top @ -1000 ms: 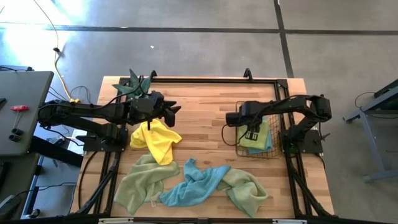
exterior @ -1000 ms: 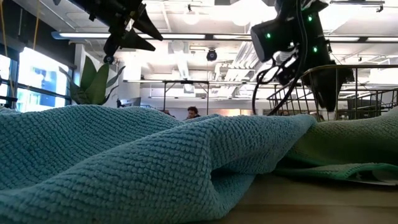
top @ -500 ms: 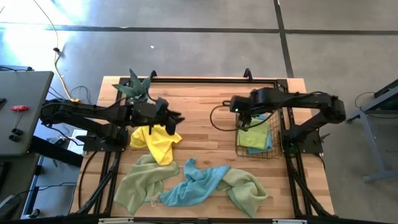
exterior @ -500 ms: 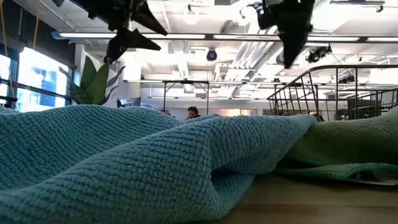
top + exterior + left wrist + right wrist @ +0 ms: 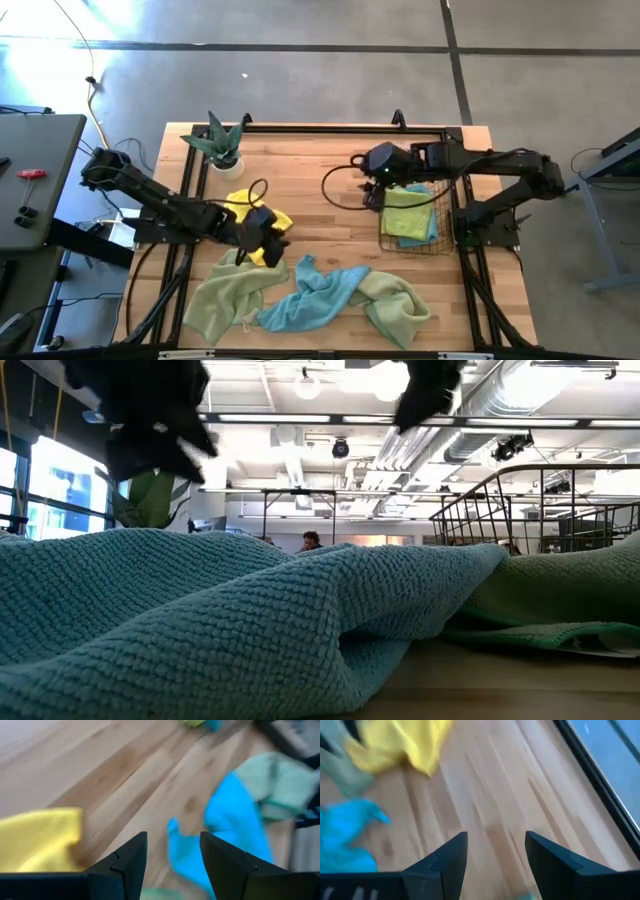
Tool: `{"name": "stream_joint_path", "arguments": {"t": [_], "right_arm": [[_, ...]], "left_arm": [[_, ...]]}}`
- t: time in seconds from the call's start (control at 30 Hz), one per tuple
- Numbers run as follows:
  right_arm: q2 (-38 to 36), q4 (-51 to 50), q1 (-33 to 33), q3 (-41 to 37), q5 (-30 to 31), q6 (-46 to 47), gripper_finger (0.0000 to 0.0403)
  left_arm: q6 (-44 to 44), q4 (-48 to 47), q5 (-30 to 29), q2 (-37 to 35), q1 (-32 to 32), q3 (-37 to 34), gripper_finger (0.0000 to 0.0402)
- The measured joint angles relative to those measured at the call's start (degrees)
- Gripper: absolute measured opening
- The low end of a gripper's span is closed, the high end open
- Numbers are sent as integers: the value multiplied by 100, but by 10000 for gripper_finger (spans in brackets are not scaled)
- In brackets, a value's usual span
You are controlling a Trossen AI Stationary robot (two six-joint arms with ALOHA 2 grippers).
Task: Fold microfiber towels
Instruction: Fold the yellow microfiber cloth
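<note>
A yellow towel lies crumpled left of the table's middle. A pale green towel, a light blue towel and another green towel lie crumpled in a row near the front edge. My left gripper is open and empty above the yellow towel's near right edge; its wrist view shows the yellow towel and the blue one below. My right gripper is open and empty over bare wood just left of the copper wire basket.
The basket holds a green towel over a blue one. A potted plant stands at the far left. Bare wood lies between the two grippers. In the low view the blue towel fills the foreground.
My left gripper has gone from the yellow towel's far end toward the near edge, to the towel's near right side. My right gripper has come up out of the basket and gone toward the table's left, now just outside it and still moving. The towels have kept still.
</note>
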Motion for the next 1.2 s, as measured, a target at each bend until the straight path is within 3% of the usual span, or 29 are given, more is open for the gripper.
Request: {"name": "stream_joint_path", "arguments": {"t": [0.3, 0.47, 0.57, 0.77, 1.2], "right_arm": [[544, 1925, 289, -2, -6, -95, 193], [703, 2062, 306, -4, 15, -82, 193], [709, 2068, 281, -4, 66, -91, 193], [709, 2042, 214, -4, 105, -93, 193], [712, 2053, 219, -4, 95, -94, 193]], "left_arm": [[-1584, -2158, -776, 79, -53, -2, 172], [-2082, -3378, -837, 396, -8, -2, 172], [-1829, -3498, -801, 748, 138, -11, 172], [-738, -2380, -323, 1537, 545, -152, 172], [2774, 1820, 404, 2305, 1747, 42, 172]]}}
